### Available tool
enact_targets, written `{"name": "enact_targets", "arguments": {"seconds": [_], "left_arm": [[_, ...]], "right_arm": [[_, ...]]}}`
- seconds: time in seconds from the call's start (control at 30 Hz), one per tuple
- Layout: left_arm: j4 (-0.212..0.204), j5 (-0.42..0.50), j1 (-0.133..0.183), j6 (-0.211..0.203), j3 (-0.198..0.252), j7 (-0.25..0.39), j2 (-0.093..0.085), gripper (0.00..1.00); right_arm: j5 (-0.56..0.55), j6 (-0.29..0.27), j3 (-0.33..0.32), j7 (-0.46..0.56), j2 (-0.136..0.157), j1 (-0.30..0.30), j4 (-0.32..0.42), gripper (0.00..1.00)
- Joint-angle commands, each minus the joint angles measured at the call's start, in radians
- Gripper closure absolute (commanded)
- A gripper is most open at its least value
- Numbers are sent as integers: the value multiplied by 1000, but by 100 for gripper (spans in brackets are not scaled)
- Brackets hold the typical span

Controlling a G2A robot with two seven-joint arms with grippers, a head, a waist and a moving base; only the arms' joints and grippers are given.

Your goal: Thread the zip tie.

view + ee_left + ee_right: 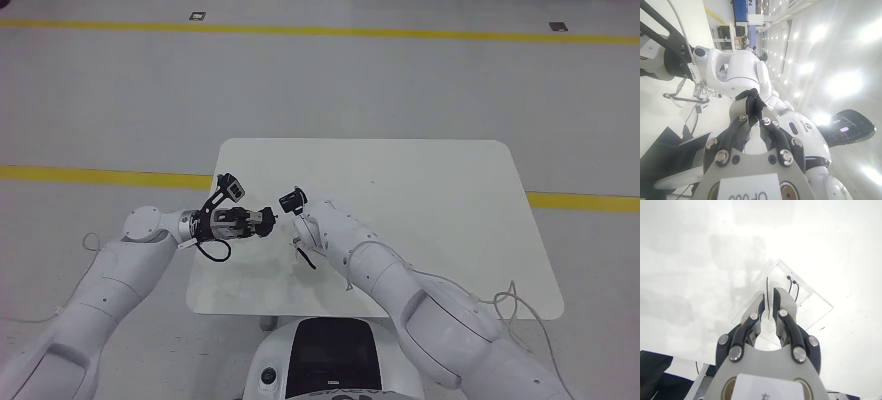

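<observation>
Right wrist view: zip tie (768,285) between parted right gripper (769,292) fingers.

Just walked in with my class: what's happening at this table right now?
The robot's right gripper hangs over a clear tray on the white table, jaws slightly open around one black zip tie; two more ties lie beside it in the tray. The left gripper is held up off the table, jaws shut on something small and black that I cannot identify.
</observation>
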State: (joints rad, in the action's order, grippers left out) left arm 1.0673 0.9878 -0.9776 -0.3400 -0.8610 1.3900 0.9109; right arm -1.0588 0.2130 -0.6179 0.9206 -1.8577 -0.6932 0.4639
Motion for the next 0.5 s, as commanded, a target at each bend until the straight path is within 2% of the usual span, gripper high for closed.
{"name": "enact_targets", "arguments": {"seconds": [0.0, 0.3, 0.37, 0.47], "left_arm": [[0, 0, 0, 0, 0, 0, 0, 100], [0, 0, 0, 0, 0, 0, 0, 100], [0, 0, 0, 0, 0, 0, 0, 100], [0, 0, 0, 0, 0, 0, 0, 100]], "right_arm": [[2, -1, -1, -1, -4, 3, -12, 93], [12, -7, -4, -6, -24, 18, -64, 93], [15, -8, -5, -9, -28, 21, -73, 100], [17, -8, -8, -17, -33, 25, -86, 100]]}}
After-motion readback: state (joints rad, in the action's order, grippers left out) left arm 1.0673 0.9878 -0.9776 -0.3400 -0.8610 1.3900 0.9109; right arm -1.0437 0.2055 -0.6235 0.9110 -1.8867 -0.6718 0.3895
